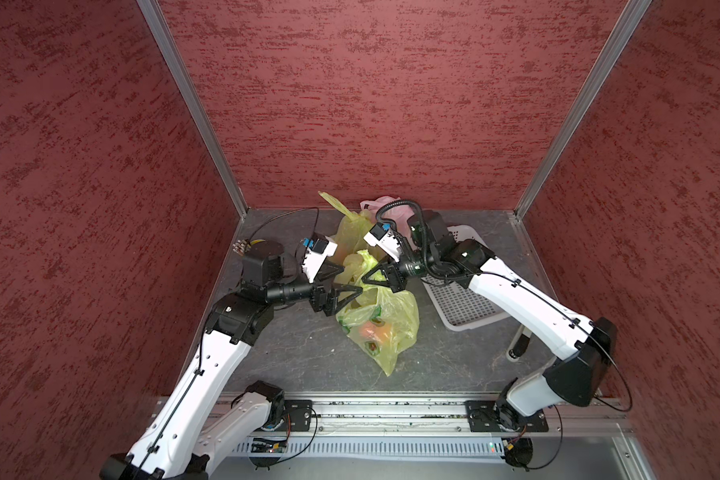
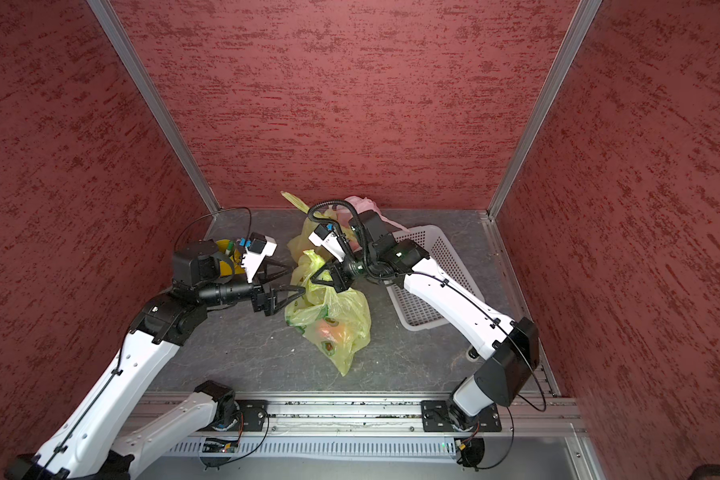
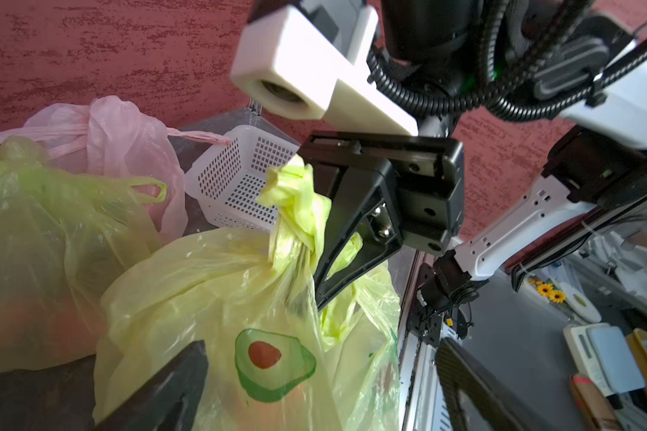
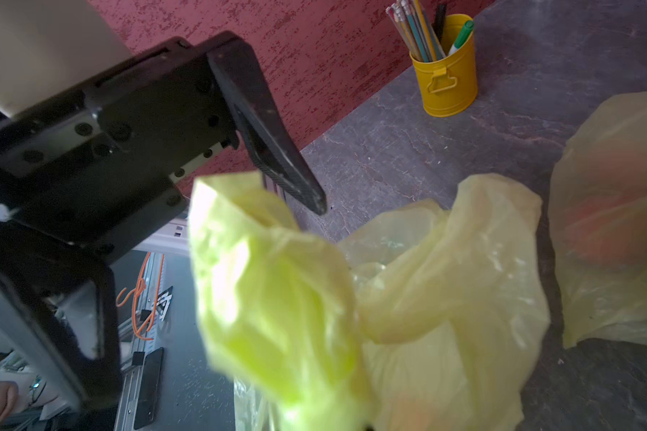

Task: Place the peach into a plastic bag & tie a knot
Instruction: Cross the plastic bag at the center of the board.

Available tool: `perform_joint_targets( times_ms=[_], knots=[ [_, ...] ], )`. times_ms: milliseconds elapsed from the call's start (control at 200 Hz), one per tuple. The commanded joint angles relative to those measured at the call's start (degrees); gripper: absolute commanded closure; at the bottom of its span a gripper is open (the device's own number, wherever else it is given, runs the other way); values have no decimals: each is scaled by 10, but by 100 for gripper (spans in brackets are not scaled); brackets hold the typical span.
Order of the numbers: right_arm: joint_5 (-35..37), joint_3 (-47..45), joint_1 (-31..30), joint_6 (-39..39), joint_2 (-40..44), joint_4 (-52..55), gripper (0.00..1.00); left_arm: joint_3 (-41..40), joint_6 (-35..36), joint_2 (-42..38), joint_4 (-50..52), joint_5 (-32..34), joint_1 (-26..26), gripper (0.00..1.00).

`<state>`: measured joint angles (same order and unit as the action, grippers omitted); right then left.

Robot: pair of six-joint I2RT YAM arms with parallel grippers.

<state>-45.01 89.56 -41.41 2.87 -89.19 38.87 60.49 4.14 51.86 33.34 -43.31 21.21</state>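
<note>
Peach (image 1: 375, 330) sits inside the yellow-green bag (image 1: 395, 316) on the tabletop (image 1: 300, 353); a knot (image 3: 296, 224) looks tied, perhaps not tight. Left gripper (image 1: 352, 277) jaws gape empty; right gripper (image 1: 368, 279) jaws pinch the bag's tail.

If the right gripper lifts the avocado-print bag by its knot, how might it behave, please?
The avocado-print bag is thin, crumpled film, so it will probably hang limp below the knot. The peach likely weighs its bottom down and may swing.

Grey tabletop (image 1: 287, 353), avocado-print bag (image 1: 387, 328), yellow bag (image 1: 352, 232), pink bag (image 1: 381, 204), white basket (image 1: 462, 307), pen cup (image 4: 447, 82)
</note>
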Motion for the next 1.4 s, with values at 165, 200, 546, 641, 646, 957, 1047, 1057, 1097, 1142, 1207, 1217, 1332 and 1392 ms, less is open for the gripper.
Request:
perform_joint_targets(
  times_ms=[165,200,546,641,646,957,1047,1057,1097,1142,1207,1217,1332,1392],
  knots=[
    [-74,40,0,-58,-14,68,100,-33,74,11,-66,-21,42,0],
    [-78,46,0,-61,-14,72,100,-28,87,22,-50,-4,50,0],
    [-116,58,0,-66,-12,81,100,-76,152,-1,-87,211,116,0],
    [-124,57,-1,-64,-13,79,100,-90,155,-1,-114,247,121,0],
    [-124,57,0,-65,-13,78,100,-91,155,-1,-114,250,121,0],
    [-141,42,-1,-57,-9,65,100,-91,103,21,-166,281,125,37],
    [-142,34,-1,-53,-2,59,100,-90,87,23,-168,285,123,87],
    [-142,32,-1,-54,-2,59,100,-89,86,24,-168,285,123,90],
    [-141,28,-2,-52,2,57,100,-89,81,21,-168,287,121,100],
    [-140,26,-2,-52,5,57,98,-91,79,17,-168,287,122,100],
    [-138,22,-2,-51,9,56,94,-94,77,10,-169,293,120,100],
    [-137,21,-1,-51,9,57,94,-94,77,9,-169,293,119,100],
    [-116,12,-1,-51,12,61,90,-84,74,2,-156,290,110,100],
    [-103,9,-2,-52,8,65,90,-70,73,3,-141,285,109,100]
  ],
)
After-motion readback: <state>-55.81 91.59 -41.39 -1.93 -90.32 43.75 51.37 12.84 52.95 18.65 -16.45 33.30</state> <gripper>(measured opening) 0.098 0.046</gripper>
